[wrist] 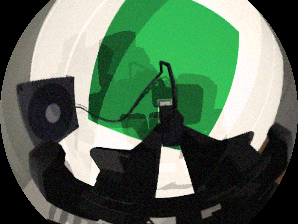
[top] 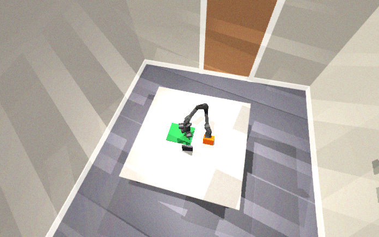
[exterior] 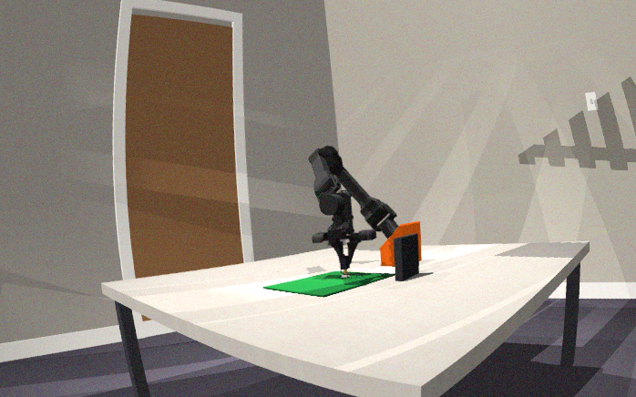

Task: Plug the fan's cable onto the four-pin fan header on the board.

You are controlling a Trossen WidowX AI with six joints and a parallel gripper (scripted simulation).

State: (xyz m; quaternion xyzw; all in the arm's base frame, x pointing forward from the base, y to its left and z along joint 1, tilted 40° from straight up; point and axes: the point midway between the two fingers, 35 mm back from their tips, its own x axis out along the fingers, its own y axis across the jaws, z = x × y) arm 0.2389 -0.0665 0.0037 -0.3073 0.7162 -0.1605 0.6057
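Note:
The green board (top: 174, 133) (exterior: 311, 287) (wrist: 210, 40) lies flat on the table. The small pale header (exterior: 344, 276) (wrist: 164, 103) stands on it near one edge. My gripper (exterior: 344, 269) (wrist: 168, 126) points down at the header and is shut on the fan cable's plug, which is dark and mostly hidden by the fingertips. The plug is right at the header; how deep it sits cannot be told. The thin dark cable (wrist: 173, 86) rises from the plug, bends sharply and runs to the fan (top: 187, 148) (exterior: 405, 258) (wrist: 37, 112), which stands upright beside the board.
The orange block (top: 208, 140) (exterior: 410, 236) at the arm's base stands beside the board. The cable's loop passes over the board close to my fingers in the wrist view. The white table (top: 161, 170) (exterior: 261, 322) carries everything. Shadows of the arm cross the board.

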